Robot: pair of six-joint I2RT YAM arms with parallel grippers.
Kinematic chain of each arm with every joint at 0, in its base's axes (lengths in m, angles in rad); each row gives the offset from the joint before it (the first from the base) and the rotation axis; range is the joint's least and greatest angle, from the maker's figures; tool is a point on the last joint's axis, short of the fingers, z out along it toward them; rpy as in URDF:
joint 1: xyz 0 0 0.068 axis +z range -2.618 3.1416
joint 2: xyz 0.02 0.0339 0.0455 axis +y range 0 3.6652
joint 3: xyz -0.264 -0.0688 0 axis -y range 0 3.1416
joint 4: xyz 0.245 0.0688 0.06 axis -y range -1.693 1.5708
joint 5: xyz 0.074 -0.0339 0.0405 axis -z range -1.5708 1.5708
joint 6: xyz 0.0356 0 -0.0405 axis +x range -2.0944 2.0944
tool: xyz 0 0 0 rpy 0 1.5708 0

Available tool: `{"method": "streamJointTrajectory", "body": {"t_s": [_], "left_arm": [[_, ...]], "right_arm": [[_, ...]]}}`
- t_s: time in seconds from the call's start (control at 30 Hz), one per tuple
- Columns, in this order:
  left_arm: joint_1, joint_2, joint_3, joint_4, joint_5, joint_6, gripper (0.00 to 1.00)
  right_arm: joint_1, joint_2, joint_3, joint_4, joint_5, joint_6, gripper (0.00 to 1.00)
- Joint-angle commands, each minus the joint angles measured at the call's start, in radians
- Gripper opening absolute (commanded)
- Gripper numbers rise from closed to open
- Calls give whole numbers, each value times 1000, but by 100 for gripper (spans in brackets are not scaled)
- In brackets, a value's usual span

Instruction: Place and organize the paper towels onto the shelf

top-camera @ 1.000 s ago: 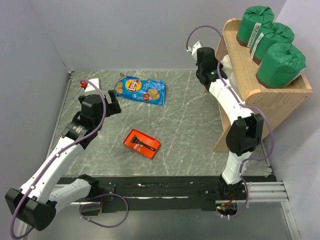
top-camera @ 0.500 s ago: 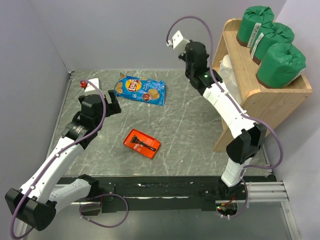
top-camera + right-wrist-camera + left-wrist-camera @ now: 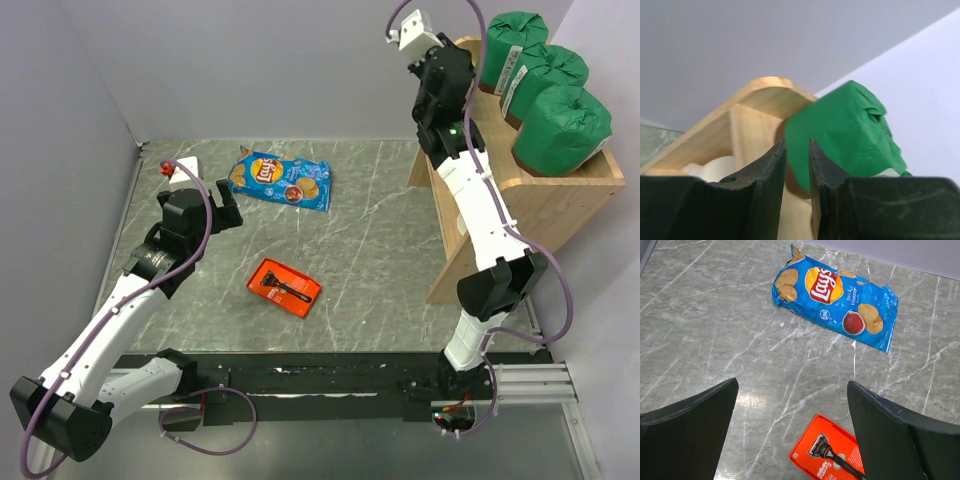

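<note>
Right claw [image 3: 796, 146]: fingers pressed nearly together with only a thin slit between, nothing in the grip. Right arm raised high, the claw up at the rear top corner of the shelf [image 3: 560, 190], just beside the far green roll [image 3: 516, 45]. In the right wrist view the claw points at that roll's green wrapping; whether it touches, cannot tell. Top level of the shelf carries three wrapped paper towels in a row: far green roll, middle green roll [image 3: 545, 75], near green roll [image 3: 562, 130], neighbours touching, brown bands showing at their lower ends. Lower level: a white roll [image 3: 715, 169] partly seen past the rounded side panel in the right wrist view; from above the arm hides that level. Left claw [image 3: 792, 387]: jaws spread wide, empty, hovering over the left side of the counter [image 3: 370, 230]. Ahead of it the blue chip bag [image 3: 835, 302] and the red tray [image 3: 830, 457] lie flat on the counter, apart from each other.
</note>
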Motion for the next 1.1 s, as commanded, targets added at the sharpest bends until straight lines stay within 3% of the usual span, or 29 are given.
{"method": "streamJointTrajectory", "body": {"t_s": [0.0, 0.43, 0.83, 0.93, 1.07], "left_arm": [[-3, -5, 18, 27, 5, -11, 96], [-3, 9, 15, 26, -7, -11, 96], [-2, 13, 18, 23, -13, -11, 96], [-2, 10, 15, 24, -13, -11, 97], [-3, 9, 16, 23, -12, -11, 96]], "right_arm": [[-35, 33, 50, 50, 0, -17, 31], [-110, 52, 76, 32, 74, 32, 32], [-118, 23, 72, -38, 50, 101, 32], [-104, -11, 49, -55, 10, 142, 32], [-29, -60, 76, -225, -105, 225, 34]]}}
